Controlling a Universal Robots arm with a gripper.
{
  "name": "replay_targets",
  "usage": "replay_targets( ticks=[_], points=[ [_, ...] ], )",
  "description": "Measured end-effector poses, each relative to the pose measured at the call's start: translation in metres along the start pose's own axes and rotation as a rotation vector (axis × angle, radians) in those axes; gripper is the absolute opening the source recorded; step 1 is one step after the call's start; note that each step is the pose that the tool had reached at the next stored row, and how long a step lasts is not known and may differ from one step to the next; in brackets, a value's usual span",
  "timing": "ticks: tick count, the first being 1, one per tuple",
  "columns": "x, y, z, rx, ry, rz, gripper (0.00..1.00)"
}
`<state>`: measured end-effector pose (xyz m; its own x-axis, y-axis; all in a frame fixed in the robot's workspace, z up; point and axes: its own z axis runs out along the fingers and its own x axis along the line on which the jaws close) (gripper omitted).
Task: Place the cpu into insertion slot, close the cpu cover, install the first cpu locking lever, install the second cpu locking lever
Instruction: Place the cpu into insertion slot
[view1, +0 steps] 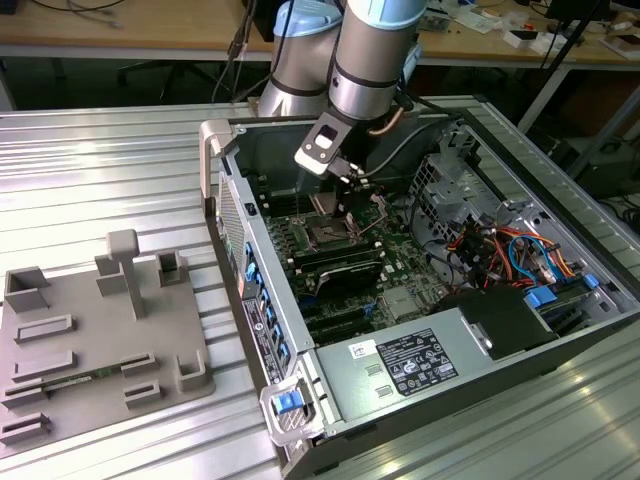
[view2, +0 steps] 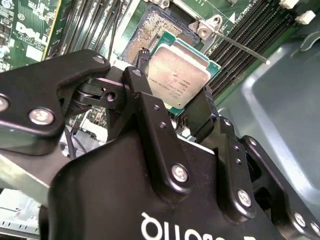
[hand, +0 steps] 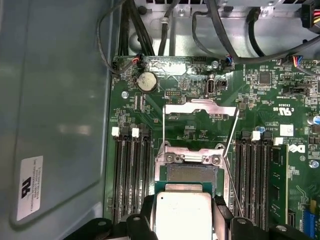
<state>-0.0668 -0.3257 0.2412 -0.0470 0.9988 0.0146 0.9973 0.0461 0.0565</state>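
on the exterior view's left a grey fixture (view1: 90, 330) lay on the desk (view1: 100, 160); right of it, in the open case (view1: 240, 210), the gripper (view2: 172, 82) clamped the cpu (view2: 177, 75) by its edges just above the insertion slot (hand: 192, 174); none of the four steps looked done; the first wrist view showed the cpu cover (hand: 200, 106) flipped up, the second wrist view a free lever (view2: 240, 47).

You see the cpu (view2: 186, 70) silver-grey on top with a teal-green rim, and the claw (view2: 172, 76) black with silver screw heads. The motherboard (hand: 200, 120) is green, its memory slots (hand: 131, 175) black with white end clips. The insertion slot (view2: 152, 27) shows a tan dotted grid, framed in silver. The desk (view1: 100, 170) is ribbed silver.
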Motion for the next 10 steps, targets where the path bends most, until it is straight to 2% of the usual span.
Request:
replay_targets(
  ticks=[1, 2, 3, 4, 10],
  points=[
    [-0.0001, 0.0001, 0.0039, 0.0, 0.0, 0.0, 0.55],
    [-0.0007, 0.0032, 0.0231, 0.0, -0.0013, 0.004, 0.55],
    [-0.0042, 0.0026, 0.0329, 0.0002, -0.0087, 0.006, 0.55],
    [-0.0069, 0.0021, 0.0387, 0.0005, -0.0138, 0.013, 0.55],
    [-0.0069, 0.002, 0.0396, 0.0005, -0.0137, 0.013, 0.55]
  ],
)
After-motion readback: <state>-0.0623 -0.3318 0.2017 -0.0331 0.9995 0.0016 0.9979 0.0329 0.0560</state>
